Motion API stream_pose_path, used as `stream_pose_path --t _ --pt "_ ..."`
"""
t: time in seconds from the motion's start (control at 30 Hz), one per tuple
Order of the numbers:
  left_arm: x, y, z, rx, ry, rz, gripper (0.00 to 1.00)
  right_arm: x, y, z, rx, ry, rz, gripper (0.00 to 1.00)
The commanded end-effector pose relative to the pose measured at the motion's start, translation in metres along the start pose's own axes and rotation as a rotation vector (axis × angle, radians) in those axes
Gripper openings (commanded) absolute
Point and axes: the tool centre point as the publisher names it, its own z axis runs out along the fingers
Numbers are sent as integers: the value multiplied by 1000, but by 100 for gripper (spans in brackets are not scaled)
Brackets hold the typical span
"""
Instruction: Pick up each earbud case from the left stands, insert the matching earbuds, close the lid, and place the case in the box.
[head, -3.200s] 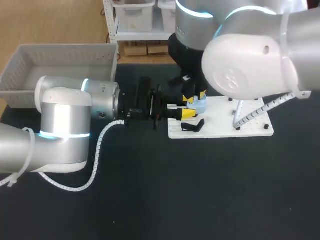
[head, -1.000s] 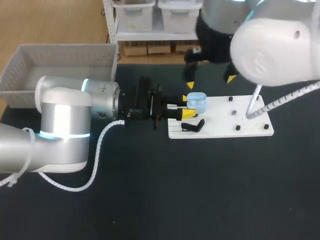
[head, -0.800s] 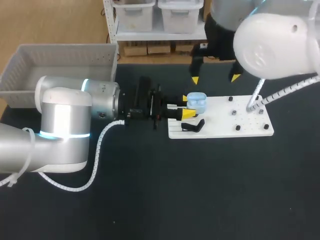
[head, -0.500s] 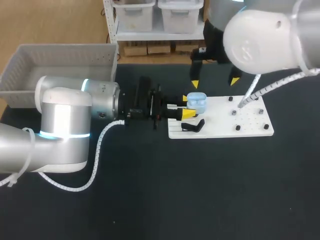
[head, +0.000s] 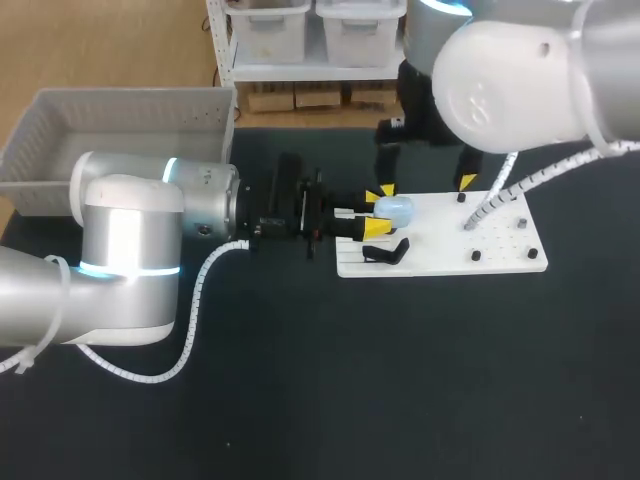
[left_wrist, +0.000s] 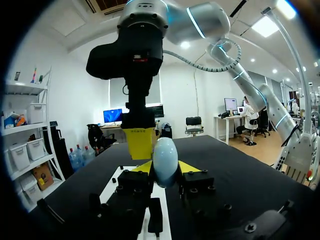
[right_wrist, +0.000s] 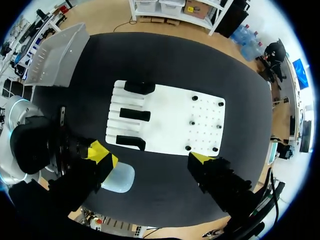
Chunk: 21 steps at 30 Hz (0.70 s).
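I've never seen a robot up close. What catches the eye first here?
A pale blue earbud case is pinched in the left gripper, at the left end of the white board. Over it hangs the right gripper, fingers spread wide. A grey bin sits at the table's far left corner.

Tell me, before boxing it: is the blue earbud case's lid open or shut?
Shut: the earbud case shows as one smooth closed shell, clamped in the left gripper, with no lid raised.

My right end effector (head: 423, 187) had lifted clear and spread wide. It has come back down with one finger just beside the case (head: 394, 208). The case now looks rounded, its lid down.
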Motion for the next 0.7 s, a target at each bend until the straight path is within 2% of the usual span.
stream_pose_path --t 0.03,0.17,0.3,0.4,0.53,0.6,0.7 --pt "1 -1 1 -5 -2 3 0 16 -3 -10 0 -60 -2 100" --pt "1 -1 1 -5 -2 3 0 17 -7 -39 -38 -197 0 100" --pt "1 -1 1 -5 -2 3 0 31 -5 -75 -48 -367 -65 100" --pt "-9 -4 -14 -58 -18 -57 0 44 -3 -94 -39 -459 -99 100" --pt "-33 -10 -43 -130 -2 -69 0 57 0 -106 -10 -520 -128 100" --pt "-45 -13 -60 -169 4 -69 0 62 0 -107 -23 -526 -130 100" --pt "-63 -17 -88 -251 53 -47 0 62 0 -107 -23 -526 -130 100"
